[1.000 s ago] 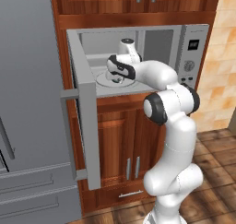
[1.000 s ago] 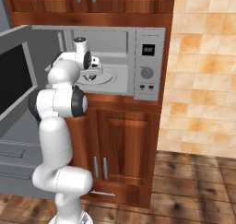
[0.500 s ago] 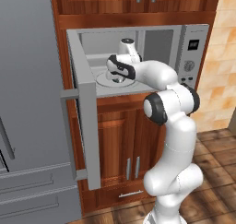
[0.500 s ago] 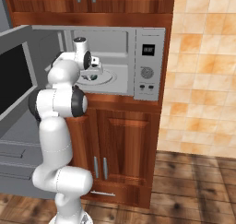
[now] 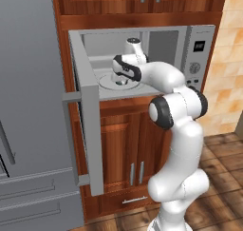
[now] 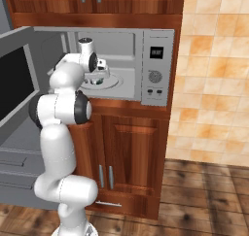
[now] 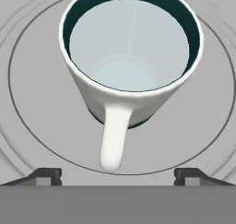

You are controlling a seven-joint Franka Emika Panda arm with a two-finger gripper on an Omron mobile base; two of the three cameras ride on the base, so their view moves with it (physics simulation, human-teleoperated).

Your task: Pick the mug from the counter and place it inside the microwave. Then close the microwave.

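Observation:
The mug, white outside and teal inside, stands upright on the round turntable with its handle pointing toward the hand. My gripper is open just above it; the fingertips stand wide apart on either side of the handle and touch nothing. The base views show the hand reaching into the microwave over the mug. From the right, the gripper hovers above the mug inside the microwave. The counter is out of view.
The microwave door stands swung open to the left, its dark window facing the right camera. A grey fridge sits left of it. Wooden cabinets are below and above, with a tiled wall to the right.
The jaws have opened and let go of the mug, which now rests on the turntable. The arm has hardly moved.

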